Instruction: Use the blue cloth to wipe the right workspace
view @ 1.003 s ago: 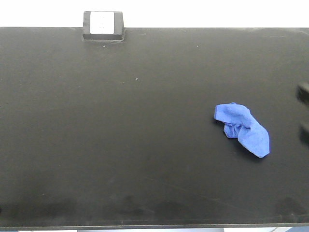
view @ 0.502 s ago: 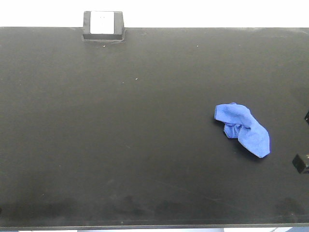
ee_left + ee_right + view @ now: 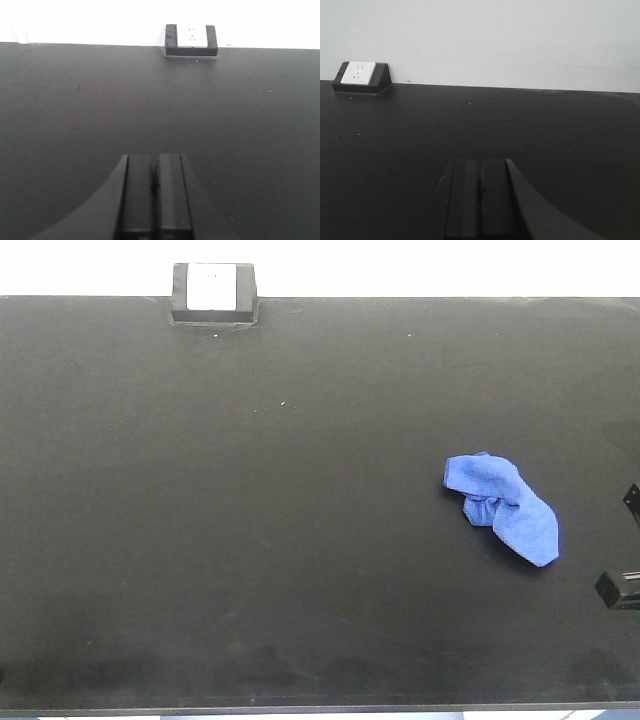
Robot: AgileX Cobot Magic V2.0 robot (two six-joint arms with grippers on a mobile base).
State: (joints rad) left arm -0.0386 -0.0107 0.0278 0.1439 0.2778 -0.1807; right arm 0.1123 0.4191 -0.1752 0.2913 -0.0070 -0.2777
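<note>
While both fingers pairs press closed, blue cloth (image 3: 502, 505) lying loose on right workspace (image 3: 250, 540)

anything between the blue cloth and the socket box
Nothing: in the front view only bare black benchtop lies between the blue cloth and the socket box at the far edge.

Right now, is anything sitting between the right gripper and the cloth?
Nothing visible. The right gripper is at the right edge of the benchtop, with only bare black surface between it and the blue cloth. The outlet box sits far off at the back.
</note>
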